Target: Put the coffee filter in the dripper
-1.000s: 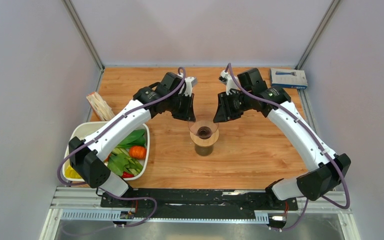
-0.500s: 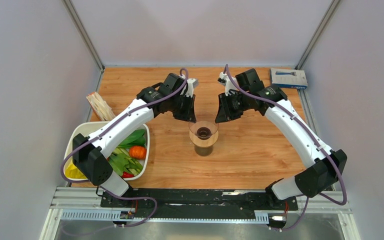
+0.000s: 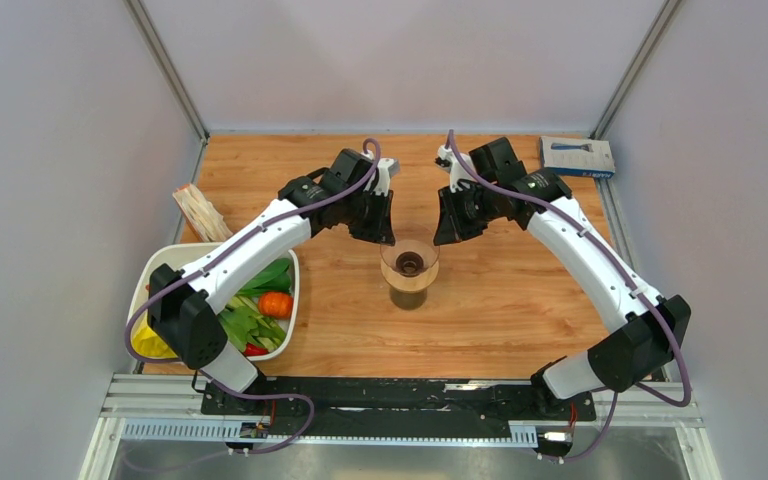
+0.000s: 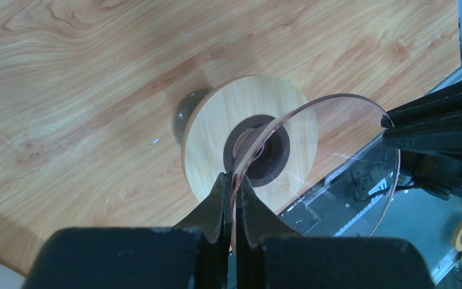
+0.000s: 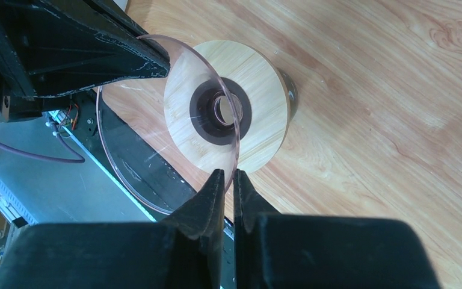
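The dripper, a clear cone with a round tan ring base, is over a small brown glass cup at the table's middle. I cannot tell whether it rests on the cup. My left gripper is shut on the left side of the clear rim, as the left wrist view shows with the dripper's tan ring beyond. My right gripper is shut on the opposite side of the rim, above the ring. No white coffee filter is in view.
A white tray of vegetables sits at the near left. A tan packet stands behind it. A blue box lies at the far right corner. Grey walls close both sides.
Both arms have shifted slightly, and the dripper has hardly moved. Both grippers are now shut on its rim.
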{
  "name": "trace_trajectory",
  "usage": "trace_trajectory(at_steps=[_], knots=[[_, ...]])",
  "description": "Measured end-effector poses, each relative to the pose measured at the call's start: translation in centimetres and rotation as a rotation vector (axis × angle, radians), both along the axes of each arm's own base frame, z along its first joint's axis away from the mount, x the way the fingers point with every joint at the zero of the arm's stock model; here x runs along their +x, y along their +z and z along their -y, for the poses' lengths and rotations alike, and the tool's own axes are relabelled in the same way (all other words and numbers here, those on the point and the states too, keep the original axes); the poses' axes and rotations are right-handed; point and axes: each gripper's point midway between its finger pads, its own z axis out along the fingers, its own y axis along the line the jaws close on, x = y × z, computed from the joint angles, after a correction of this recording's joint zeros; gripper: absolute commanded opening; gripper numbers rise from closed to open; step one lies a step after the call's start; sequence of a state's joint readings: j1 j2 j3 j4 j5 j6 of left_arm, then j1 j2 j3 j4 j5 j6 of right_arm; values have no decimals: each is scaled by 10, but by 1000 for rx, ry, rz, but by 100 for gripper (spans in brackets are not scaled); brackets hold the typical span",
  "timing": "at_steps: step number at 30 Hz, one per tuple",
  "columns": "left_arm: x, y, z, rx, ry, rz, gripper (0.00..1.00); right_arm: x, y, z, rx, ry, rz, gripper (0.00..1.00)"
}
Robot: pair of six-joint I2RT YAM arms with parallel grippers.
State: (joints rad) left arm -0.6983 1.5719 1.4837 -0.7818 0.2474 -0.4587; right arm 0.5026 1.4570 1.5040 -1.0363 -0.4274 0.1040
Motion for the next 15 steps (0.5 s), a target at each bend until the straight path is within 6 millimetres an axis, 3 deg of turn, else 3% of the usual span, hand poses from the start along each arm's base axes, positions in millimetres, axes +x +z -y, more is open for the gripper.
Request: trace_trajectory(at_steps=[6,11,15], knots=[[1,-3,1,-15,-1,14,0,1,0,0,0,2,3,9],[1,-3,2,-18,0,18,0,1,-1,1,-3,7,7,0],[1,-3,2,-19,2,16,0,1,-2,1,-3,7,6,0]])
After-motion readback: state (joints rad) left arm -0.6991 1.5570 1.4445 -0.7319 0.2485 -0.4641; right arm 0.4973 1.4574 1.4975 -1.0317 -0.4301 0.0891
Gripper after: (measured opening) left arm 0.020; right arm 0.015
